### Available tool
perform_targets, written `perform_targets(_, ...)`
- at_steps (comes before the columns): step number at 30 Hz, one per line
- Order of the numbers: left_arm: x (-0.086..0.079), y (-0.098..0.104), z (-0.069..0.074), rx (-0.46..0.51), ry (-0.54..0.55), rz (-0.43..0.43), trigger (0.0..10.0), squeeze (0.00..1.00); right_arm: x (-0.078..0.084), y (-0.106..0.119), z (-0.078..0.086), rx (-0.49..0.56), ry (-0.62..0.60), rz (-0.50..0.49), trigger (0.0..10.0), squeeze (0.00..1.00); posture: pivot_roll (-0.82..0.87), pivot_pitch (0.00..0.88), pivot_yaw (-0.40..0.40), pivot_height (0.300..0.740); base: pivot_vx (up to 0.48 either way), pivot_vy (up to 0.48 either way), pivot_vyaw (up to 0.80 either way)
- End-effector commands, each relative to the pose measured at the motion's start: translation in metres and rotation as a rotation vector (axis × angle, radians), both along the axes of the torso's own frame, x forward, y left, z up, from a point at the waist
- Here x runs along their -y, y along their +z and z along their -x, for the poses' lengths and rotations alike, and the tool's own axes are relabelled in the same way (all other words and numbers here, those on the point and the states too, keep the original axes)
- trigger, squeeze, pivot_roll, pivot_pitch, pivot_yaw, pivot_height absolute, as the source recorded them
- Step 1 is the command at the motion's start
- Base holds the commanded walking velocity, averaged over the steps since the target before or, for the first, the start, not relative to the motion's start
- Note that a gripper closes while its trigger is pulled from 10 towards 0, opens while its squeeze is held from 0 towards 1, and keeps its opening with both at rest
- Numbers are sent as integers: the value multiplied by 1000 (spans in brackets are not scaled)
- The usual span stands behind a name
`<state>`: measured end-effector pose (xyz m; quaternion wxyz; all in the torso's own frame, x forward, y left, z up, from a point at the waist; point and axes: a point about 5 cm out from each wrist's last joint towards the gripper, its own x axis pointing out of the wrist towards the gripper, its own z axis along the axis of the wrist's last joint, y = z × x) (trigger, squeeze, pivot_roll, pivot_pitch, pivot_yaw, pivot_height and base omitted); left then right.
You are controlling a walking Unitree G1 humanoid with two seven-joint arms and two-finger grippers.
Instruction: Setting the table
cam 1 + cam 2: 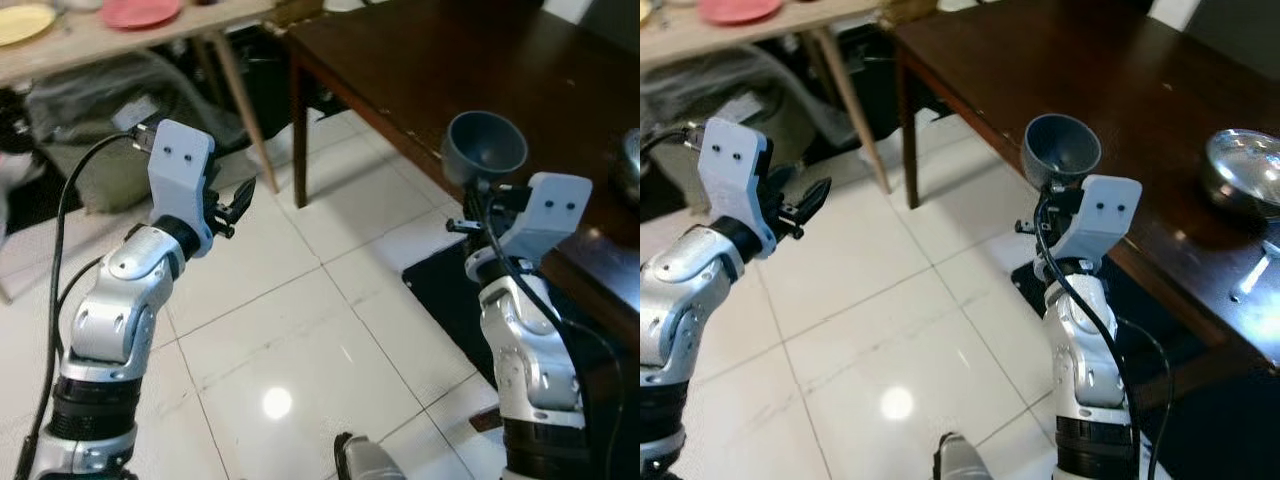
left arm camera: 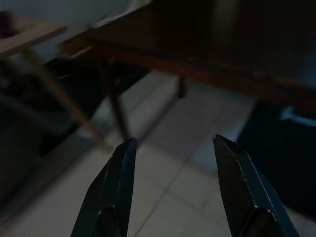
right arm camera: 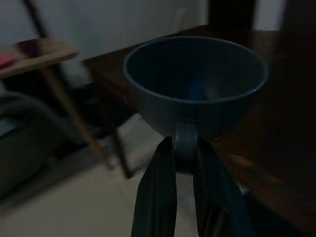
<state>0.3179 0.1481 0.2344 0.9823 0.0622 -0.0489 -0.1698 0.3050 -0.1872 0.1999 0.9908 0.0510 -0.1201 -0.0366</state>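
Grey cup (image 1: pixel 1062 148) is pinched by its handle in R gripper (image 3: pixel 183 148), not yet placed on dark table (image 1: pixel 1120 70); L gripper (image 2: pixel 173 163) is spread, empty.

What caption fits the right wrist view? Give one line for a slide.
Right gripper shut on the handle of a blue-grey cup, held before the dark wooden table.

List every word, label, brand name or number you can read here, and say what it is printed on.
None can be read. The grey cup held by the right hand, the dark table, the metal bowl and the pink plate bear no visible writing. The open left hand's fingers are plain black.
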Motion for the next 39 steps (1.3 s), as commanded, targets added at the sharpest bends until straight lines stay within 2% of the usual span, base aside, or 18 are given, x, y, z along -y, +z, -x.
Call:
perform_targets(1, -3, -5, -1, -17, 18, -4, 10000, 16, -1, 3, 2, 14, -1, -1, 10000, 0, -63, 83, 86, 740, 0, 0, -800)
perform_targets(39, 0, -9, -5, -9, 53, 31, 10000, 39, -2, 7, -6, 7, 34, 41, 10000, 0, -78, 58, 60, 740, 0, 0, -800)
